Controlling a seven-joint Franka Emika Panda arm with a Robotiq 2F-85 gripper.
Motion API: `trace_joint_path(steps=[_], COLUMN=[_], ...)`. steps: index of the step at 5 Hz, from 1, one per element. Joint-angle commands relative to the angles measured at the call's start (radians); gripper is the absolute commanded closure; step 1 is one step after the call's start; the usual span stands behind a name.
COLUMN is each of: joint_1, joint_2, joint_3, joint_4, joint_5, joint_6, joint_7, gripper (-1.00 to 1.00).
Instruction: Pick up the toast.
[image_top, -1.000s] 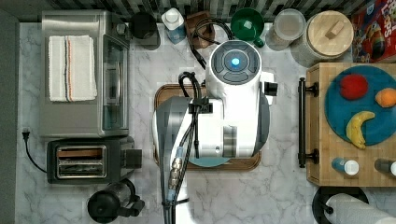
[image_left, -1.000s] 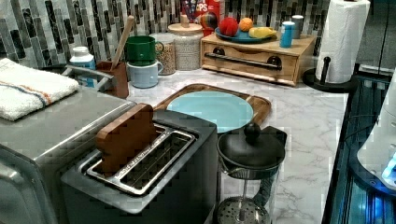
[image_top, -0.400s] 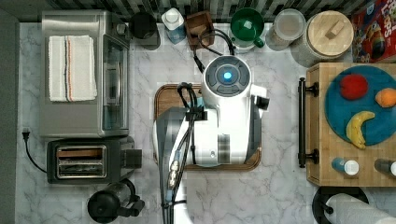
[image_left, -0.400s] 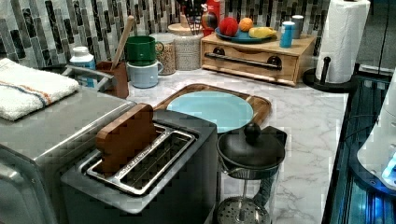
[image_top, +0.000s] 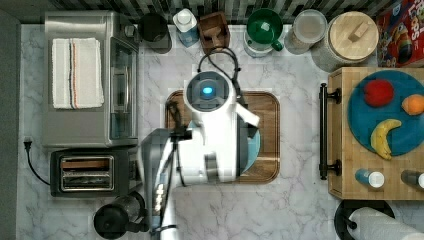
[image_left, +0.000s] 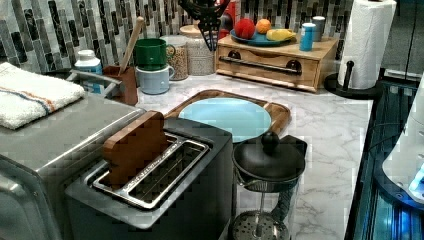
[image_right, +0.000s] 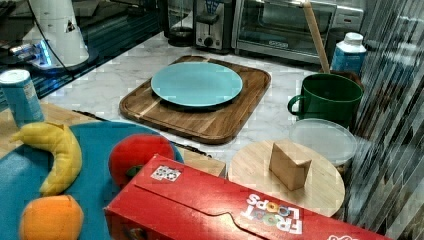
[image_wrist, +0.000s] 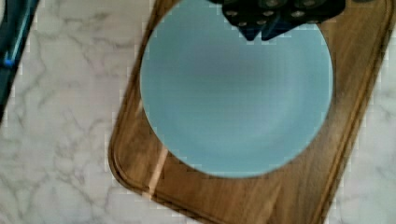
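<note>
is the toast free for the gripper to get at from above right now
Probably yes: the toast stands upright in the toaster, its upper half exposed with nothing over it. The gripper hangs far off, above the plate.

The white arm (image_top: 215, 135) is bent, its gripper (image_left: 206, 22) pointing down, fingers seemingly nearly together.

White marble tabletop (image_top: 300, 210): wooden board (image_right: 200, 120) directly under the tool (image_wrist: 261, 25); toaster (image_left: 165, 200), toaster oven (image_top: 85, 80) and French press (image_left: 267, 185) off to one side, drawer box (image_top: 350, 150) opposite.
</note>
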Motion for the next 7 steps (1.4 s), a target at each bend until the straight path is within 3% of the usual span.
trace_joint_path(steps=[1, 2, 4, 7], joint_1=[0.126, 0.136, 0.145, 0.175], joint_2=[-0.031, -0.008, 0.071, 0.127], joint_3=[0.168, 0.215, 0.325, 0.417], joint_4=[0.153, 0.193, 0.268, 0.253], joint_5=[-0.019, -0.013, 0.003, 0.056], joint_6=[-0.050, -0.092, -0.136, -0.044], joint_7=[0.362, 0.493, 0.671, 0.860], gripper=[0.89, -1.00, -1.00, -1.00])
